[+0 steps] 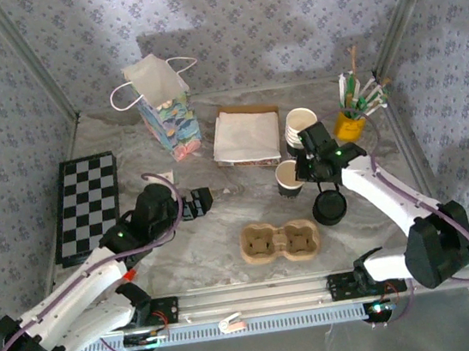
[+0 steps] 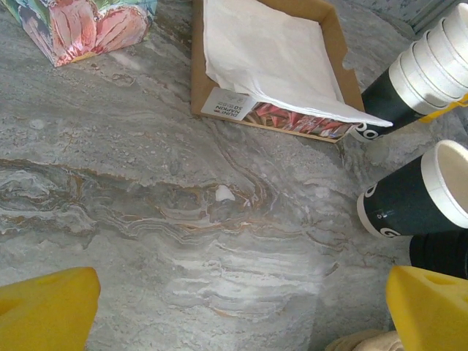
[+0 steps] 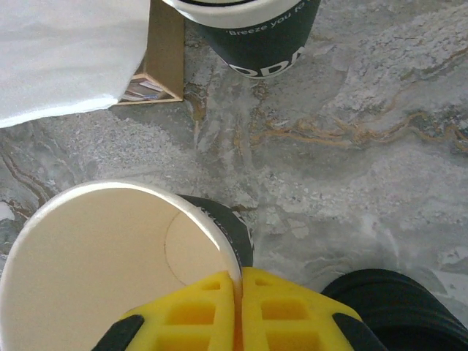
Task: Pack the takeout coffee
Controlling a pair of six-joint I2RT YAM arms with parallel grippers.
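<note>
One lidless cup (image 1: 329, 206), one tray (image 1: 279, 240), one bag (image 1: 165, 107)

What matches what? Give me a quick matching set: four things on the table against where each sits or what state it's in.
Things:
1. cup tray
2. checkerboard
3. lidless cup
4. yellow holder

Place or state:
A. back right corner
B. rim pinched by the right gripper
C. along the left side
D. near side, centre

Pairs: 1-D, 2-C, 3-B, 4-A

Matt paper cup (image 3: 95, 270), smooth stone-look table (image 3: 351, 168)
</note>
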